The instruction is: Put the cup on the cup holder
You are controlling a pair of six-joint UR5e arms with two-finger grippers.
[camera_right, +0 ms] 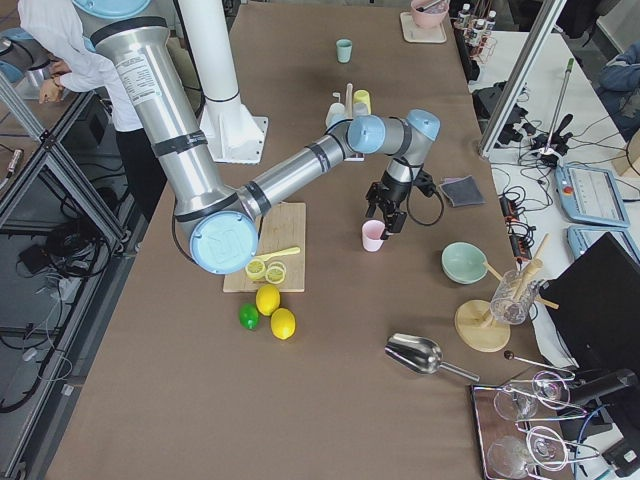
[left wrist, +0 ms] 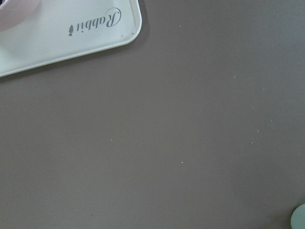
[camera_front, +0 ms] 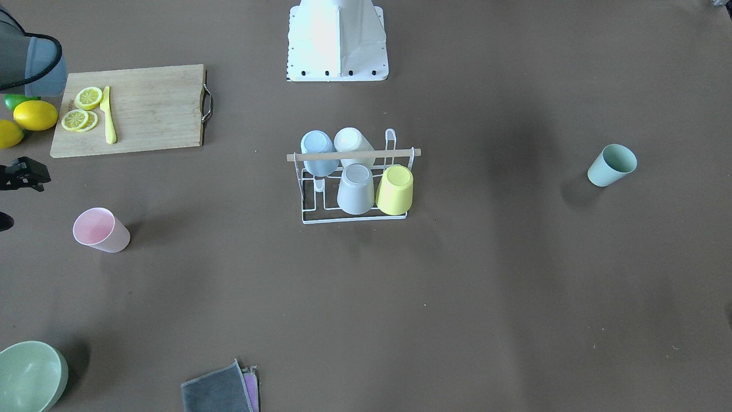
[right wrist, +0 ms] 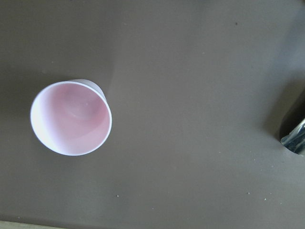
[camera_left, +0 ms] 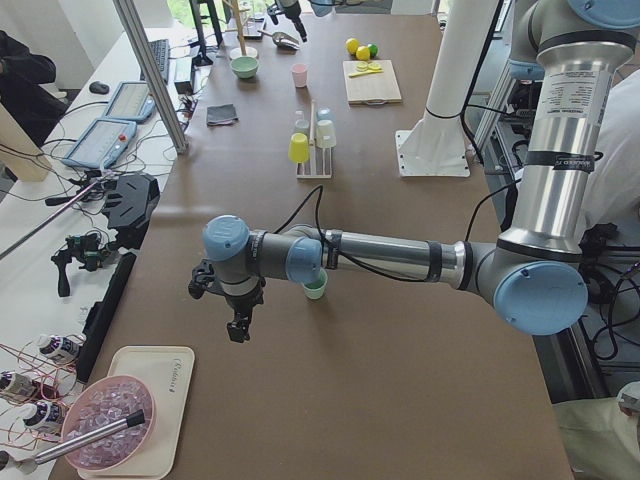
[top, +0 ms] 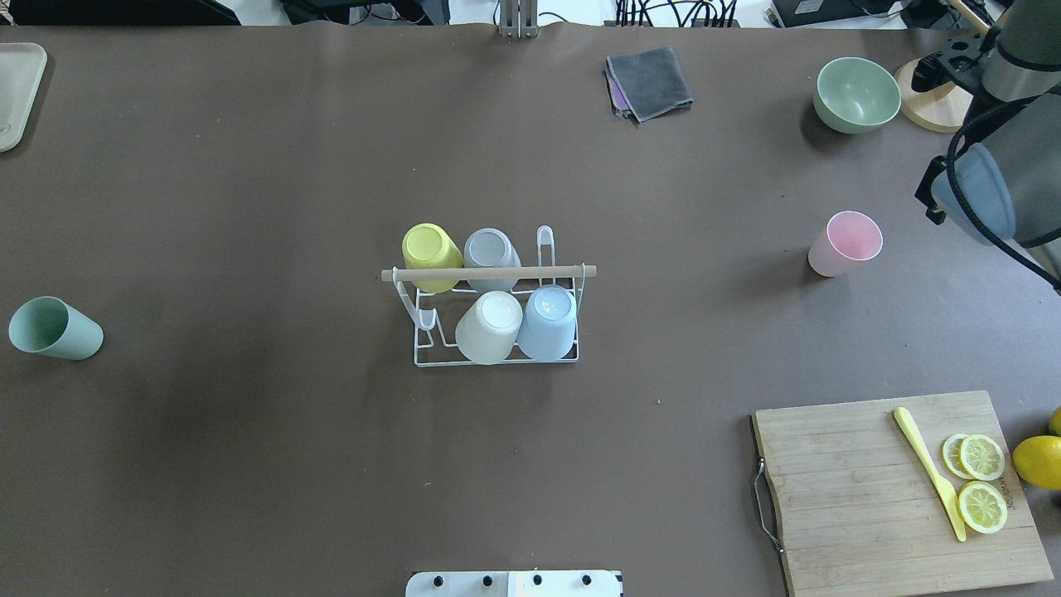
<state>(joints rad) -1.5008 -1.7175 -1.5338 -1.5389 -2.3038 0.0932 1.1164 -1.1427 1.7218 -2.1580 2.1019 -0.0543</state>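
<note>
Four pastel plastic cups (top: 432, 256) are sitting mouth-down over the prongs (top: 545, 240) of the small white wire cup holder (top: 489, 273), probably so they drain and stay put; two prongs are standing free. You are holding the right end effector (camera_right: 386, 222) near the pale pink plastic cup (right wrist: 71, 118). That cup is standing on the brown worktop (top: 249, 456), well apart from the holder, mouth up and long axis vertical, so it is needing a flip. The right end effector is spread; whether the left (camera_left: 238, 328) is spread or closed, I cannot tell.

Soft even light, faint shadows, glare on white base (camera_front: 337, 40).
</note>
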